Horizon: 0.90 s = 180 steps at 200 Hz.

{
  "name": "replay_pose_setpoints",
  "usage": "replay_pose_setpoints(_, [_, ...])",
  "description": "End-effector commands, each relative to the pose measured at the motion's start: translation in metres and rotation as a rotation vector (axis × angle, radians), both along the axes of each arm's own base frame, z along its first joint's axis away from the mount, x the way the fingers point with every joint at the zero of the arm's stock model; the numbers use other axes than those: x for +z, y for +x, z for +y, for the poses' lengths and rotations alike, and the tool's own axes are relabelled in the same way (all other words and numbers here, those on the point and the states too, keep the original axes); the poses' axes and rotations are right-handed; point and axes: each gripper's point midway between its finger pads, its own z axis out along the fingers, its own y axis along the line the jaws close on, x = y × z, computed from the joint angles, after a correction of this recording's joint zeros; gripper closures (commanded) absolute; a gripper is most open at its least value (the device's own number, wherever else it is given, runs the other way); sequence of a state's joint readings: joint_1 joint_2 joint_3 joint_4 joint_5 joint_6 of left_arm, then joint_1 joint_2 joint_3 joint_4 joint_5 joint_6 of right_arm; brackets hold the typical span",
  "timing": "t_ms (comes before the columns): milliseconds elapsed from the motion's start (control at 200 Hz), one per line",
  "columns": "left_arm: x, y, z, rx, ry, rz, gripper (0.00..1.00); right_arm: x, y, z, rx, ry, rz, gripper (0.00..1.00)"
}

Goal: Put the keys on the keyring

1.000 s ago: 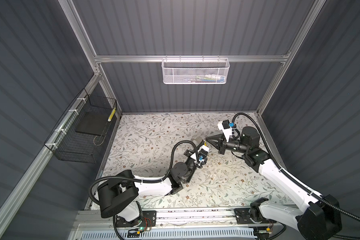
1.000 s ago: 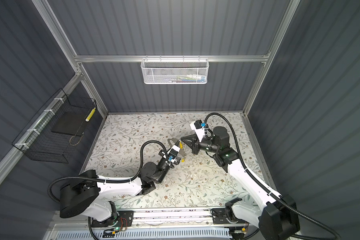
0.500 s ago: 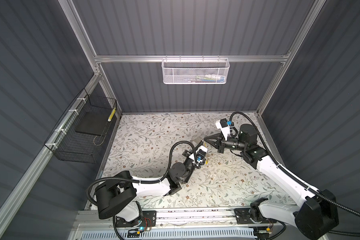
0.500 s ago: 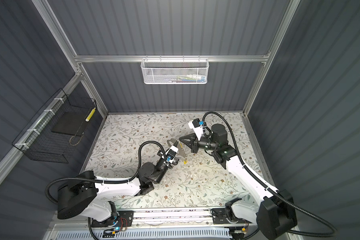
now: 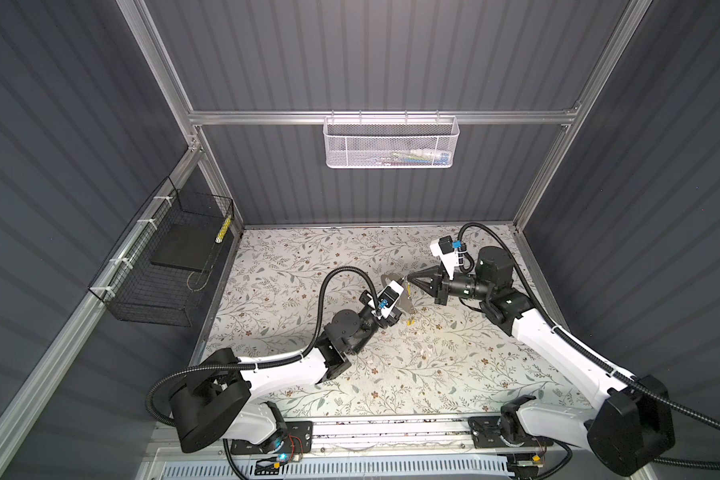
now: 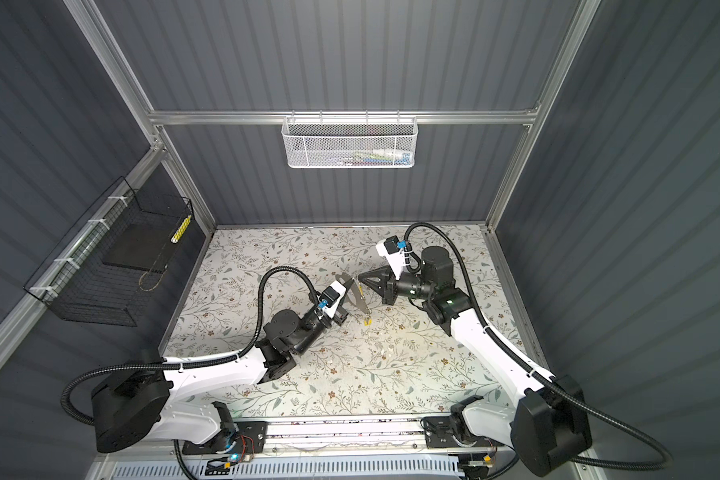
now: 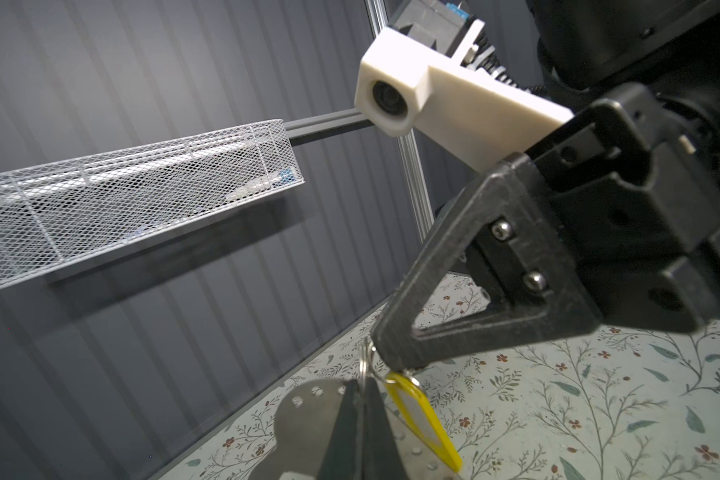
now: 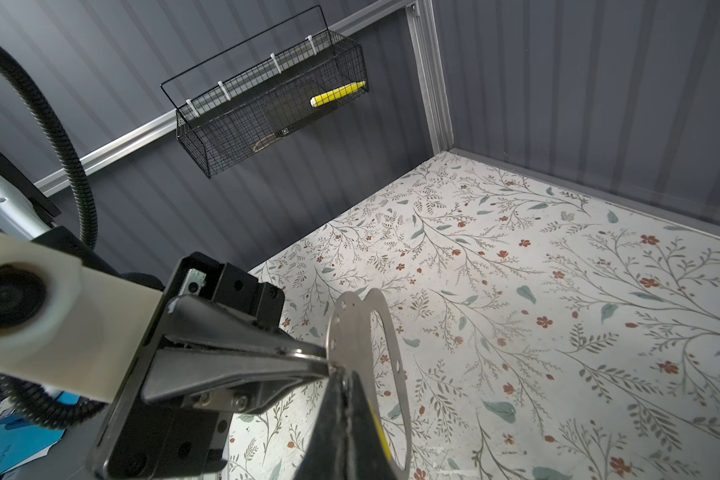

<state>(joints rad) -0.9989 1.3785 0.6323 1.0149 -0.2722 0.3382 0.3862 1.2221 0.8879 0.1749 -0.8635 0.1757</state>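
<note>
**A:** Grips?

**B:** The left gripper (image 8: 325, 363) is clenched on the rim of the keyring (image 8: 344, 320), which stands on edge in the air over the middle of the desk (image 5: 433, 374). The right gripper (image 7: 395, 361) is pinched on the top of the held key (image 7: 418, 417), at its thin wire ring, and the yellow tag hangs below. The two gripper tips are almost touching at the keyring's rim.

**A:** Is it threaded yet?

**B:** Cannot tell. The wire ring sits right at the rim, but the left gripper covers the spot in its own wrist view.

**A:** What are the risks?

**B:** There are three, as I judge it.
- The wire ring is a tiny hold. A sideways push against the rim could pop it out, and the key would drop to the desk.
- The keyring is held at one point on a thin band. Pressure from the right could swivel it in the pinch and spoil the alignment.
- The tips are crowded, so a further advance may bump gripper on gripper.

**A:** And the other key?

**B:** The second key (image 6: 367, 320) hangs in the air from the lower part of the keyring, apart from both grippers. It is low and small, so a fumbled pickup looks likely later.
</note>
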Motion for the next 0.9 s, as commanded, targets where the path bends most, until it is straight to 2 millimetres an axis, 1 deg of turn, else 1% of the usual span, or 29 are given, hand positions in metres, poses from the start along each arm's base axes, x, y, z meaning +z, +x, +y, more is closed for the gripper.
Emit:
replay_pose_setpoints(0, [0.030, -0.008, 0.004, -0.058, -0.113, -0.026, 1.00, -0.001, 0.005, -0.002, -0.009, -0.008, 0.023, 1.00])
replay_pose_setpoints(110, [0.029, -0.006, 0.009, -0.060, -0.144, -0.038, 1.00, 0.000, 0.005, -0.002, -0.006, -0.003, 0.028, 1.00])
replay_pose_setpoints(170, [0.031, -0.006, 0.010, -0.065, -0.158, -0.045, 1.00, -0.001, 0.005, -0.002, -0.005, -0.003, 0.030, 0.98])
replay_pose_setpoints(275, [0.034, -0.006, 0.010, -0.069, -0.166, -0.052, 1.00, -0.001, 0.006, -0.002, -0.009, -0.003, 0.032, 0.91])
replay_pose_setpoints(360, [0.035, -0.005, 0.011, -0.071, -0.172, -0.053, 1.00, -0.001, 0.006, -0.003, -0.011, -0.002, 0.031, 0.81])
replay_pose_setpoints(455, [0.036, -0.003, 0.013, -0.070, -0.186, -0.050, 1.00, 0.001, 0.007, -0.006, -0.030, -0.002, 0.023, 0.74])
replay_pose_setpoints(615, [0.037, 0.002, 0.015, -0.082, -0.200, -0.020, 1.00, 0.005, 0.008, -0.013, -0.063, 0.001, 0.001, 0.70])
replay_pose_setpoints(670, [0.037, 0.009, 0.014, -0.095, -0.197, 0.015, 1.00, 0.007, 0.008, -0.015, -0.072, -0.001, -0.008, 0.68])
replay_pose_setpoints(750, [0.034, 0.025, 0.014, -0.113, -0.191, 0.111, 1.00, 0.007, 0.008, -0.019, -0.090, -0.006, -0.018, 0.67])
replay_pose_setpoints(896, [0.036, 0.038, 0.013, -0.168, -0.186, 0.201, 1.00, 0.010, 0.007, -0.023, -0.114, -0.018, -0.044, 0.64])
